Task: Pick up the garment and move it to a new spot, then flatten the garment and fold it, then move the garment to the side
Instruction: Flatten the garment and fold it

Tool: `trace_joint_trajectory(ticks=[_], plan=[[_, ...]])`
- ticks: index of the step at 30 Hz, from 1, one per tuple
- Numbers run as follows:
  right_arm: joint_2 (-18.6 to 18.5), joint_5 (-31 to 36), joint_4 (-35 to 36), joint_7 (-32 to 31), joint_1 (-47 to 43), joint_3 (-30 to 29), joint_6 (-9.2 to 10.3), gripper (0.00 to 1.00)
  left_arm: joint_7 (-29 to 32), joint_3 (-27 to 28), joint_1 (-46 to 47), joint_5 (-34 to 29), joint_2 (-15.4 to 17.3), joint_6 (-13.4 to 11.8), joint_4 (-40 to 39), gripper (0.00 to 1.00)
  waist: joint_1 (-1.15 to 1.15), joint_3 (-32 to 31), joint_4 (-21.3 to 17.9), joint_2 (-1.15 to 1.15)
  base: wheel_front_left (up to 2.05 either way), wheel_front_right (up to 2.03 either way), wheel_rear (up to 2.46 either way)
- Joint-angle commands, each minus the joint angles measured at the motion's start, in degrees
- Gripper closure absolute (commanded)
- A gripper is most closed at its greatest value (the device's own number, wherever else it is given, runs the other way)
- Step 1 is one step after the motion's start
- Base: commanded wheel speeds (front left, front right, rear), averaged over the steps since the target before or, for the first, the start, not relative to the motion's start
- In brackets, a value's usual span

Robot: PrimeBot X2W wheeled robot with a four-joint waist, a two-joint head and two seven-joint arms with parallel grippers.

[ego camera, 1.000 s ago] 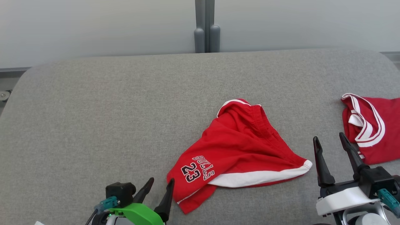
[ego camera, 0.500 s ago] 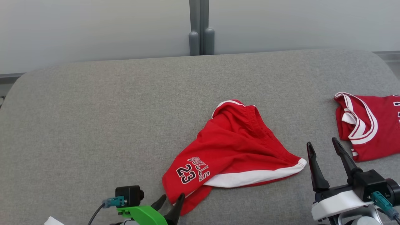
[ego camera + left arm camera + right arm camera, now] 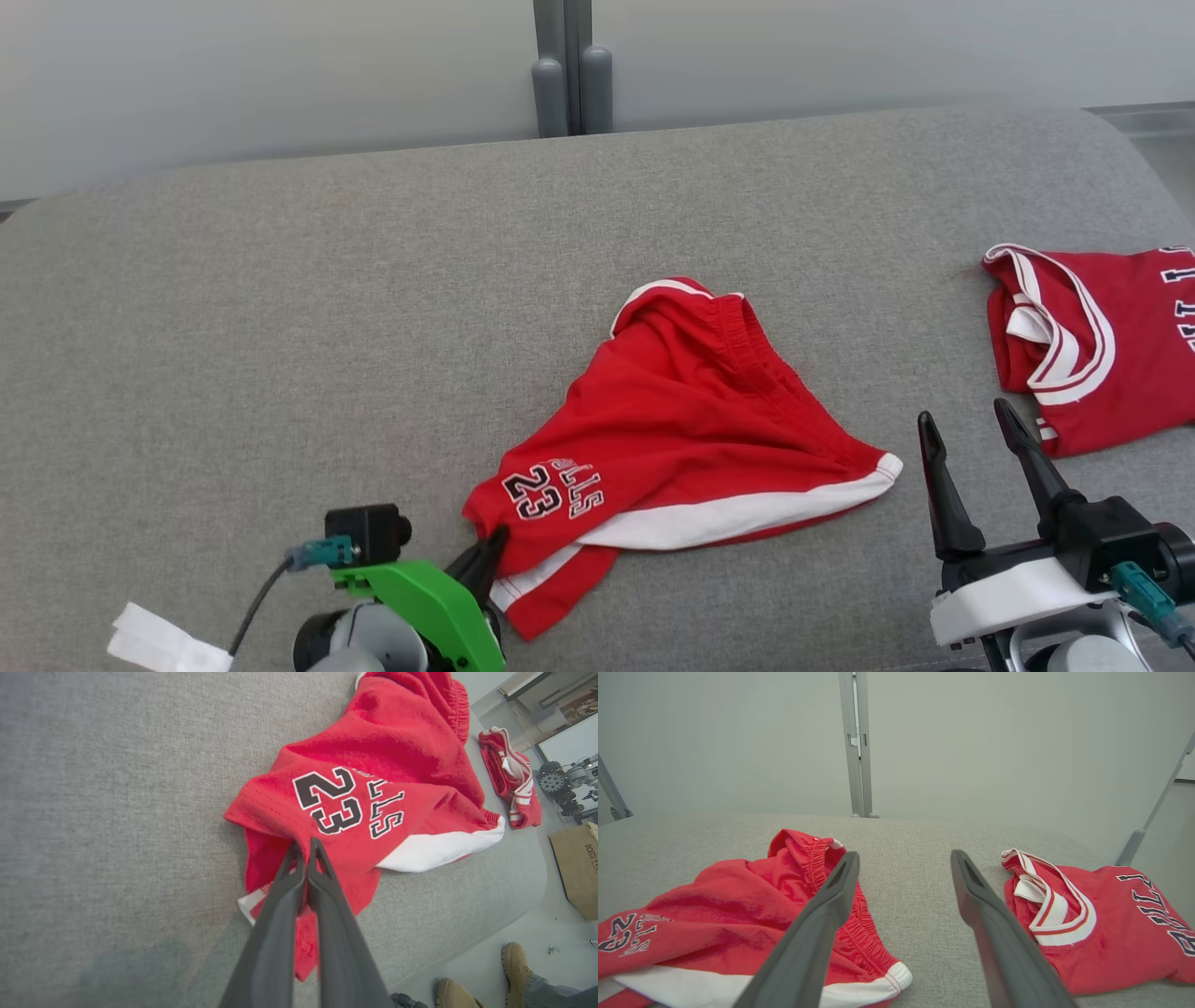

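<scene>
Left gripper [image 3: 492, 553] has its two dark fingers pinched together on the near left corner of the red shorts [image 3: 691, 420], just below the printed "23". In the left wrist view a sliver of red cloth shows between the fingers, so that corner is clamped.

The shorts lie crumpled on the grey padded surface [image 3: 280, 327], around its middle and towards the robot's side. Their elastic waistband is bunched up at the far end. A white-trimmed leg hem stretches out to the right, and a flap of the near hem with a thin white stripe lies beside the closed fingers.

The right gripper [image 3: 964, 415] has its fingers spread wide with nothing between them. It sits between the right tip of the shorts and a red jersey [image 3: 1111, 345], which lies apart from the shorts at the surface's right side, its white-striped collar facing them.

The left wrist view shows a person's tan boots [image 3: 455, 994] and a cardboard box [image 3: 579, 868] on the floor past the surface's edge.
</scene>
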State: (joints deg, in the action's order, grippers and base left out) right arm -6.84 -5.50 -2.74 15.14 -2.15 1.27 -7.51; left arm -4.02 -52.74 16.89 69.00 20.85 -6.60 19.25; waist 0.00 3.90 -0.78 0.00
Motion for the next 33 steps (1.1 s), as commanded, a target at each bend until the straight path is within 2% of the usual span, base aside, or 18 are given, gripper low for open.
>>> trace_joint_trajectory(ticks=[1, 9, 16, 17, 18, 19, 20, 23, 25, 33], plan=[[0.03, 0.10, 0.12, -0.03, 0.41, -0.24, 0.05, 0.00, -0.12, 0.81, 1.79, 0.34, 0.64, 0.27, 0.34, 1.00, 0.00, 0.39, -0.13, 0.00, 0.00, 0.00, 0.00], [0.50, 0.40, -0.27, -0.03, 1.75, 0.28, 0.04, 0.00, 2.82, 2.33, 9.42, -0.73, 2.26, 0.73, 3.94, 1.00, 0.00, 1.81, -0.11, 0.00, 0.00, 0.00, 0.00], [0.97, -0.13, -1.05, -0.03, 3.68, 1.56, 0.05, 0.00, 7.64, 0.52, 14.87, -2.04, 1.23, 1.55, 12.53, 1.00, 0.00, 3.19, -1.79, 0.00, 0.00, 0.00, 0.00], [1.02, -0.17, -1.14, -0.03, 3.74, 1.44, 0.04, 0.00, 7.90, 0.23, 15.27, -2.27, 0.98, 1.56, 13.95, 0.88, 0.00, 3.29, -2.03, 0.00, 0.00, 0.00, 0.00], [1.10, -0.20, -1.20, -0.03, 3.73, 1.35, 0.04, 0.00, 7.92, 0.05, 15.53, -2.45, 0.75, 1.80, 15.32, 0.58, 0.00, 3.33, -2.27, 0.00, 0.00, 0.00, 0.00], [1.20, -0.18, -1.23, -0.03, 3.59, 1.20, 0.05, 0.00, 7.72, 0.02, 15.57, -2.39, 0.48, 2.10, 16.58, 0.23, 0.00, 3.32, -2.48, 0.00, 0.00, 0.00, 0.00], [1.26, -0.15, -1.23, -0.03, 3.33, 1.00, 0.04, 0.00, 7.41, 0.05, 15.55, -2.23, 0.17, 2.35, 17.60, 0.00, 0.00, 3.28, -2.63, 0.00, 0.00, 0.00, 0.00], [1.45, -0.10, -1.33, -0.03, 2.23, 0.58, 0.04, 0.00, 5.98, 0.39, 14.71, -2.03, -0.10, 3.31, 19.83, 0.00, 0.00, 2.64, -2.84, 0.00, 0.00, 0.00, 0.00], [1.44, -0.10, -1.52, -0.03, 1.44, 0.34, 0.04, 0.00, 3.76, 0.77, 13.01, -2.44, 0.85, 3.43, 20.91, 0.00, 0.00, 1.50, -2.98, 0.00, 0.00, 0.00, 0.00], [0.96, -0.01, -0.04, -0.03, -0.13, -1.21, 0.05, 0.00, -4.89, 4.53, 7.59, -1.26, 4.57, 1.08, 15.79, 0.00, 0.00, -1.05, -2.00, 0.00, 0.00, 0.00, 0.00]])
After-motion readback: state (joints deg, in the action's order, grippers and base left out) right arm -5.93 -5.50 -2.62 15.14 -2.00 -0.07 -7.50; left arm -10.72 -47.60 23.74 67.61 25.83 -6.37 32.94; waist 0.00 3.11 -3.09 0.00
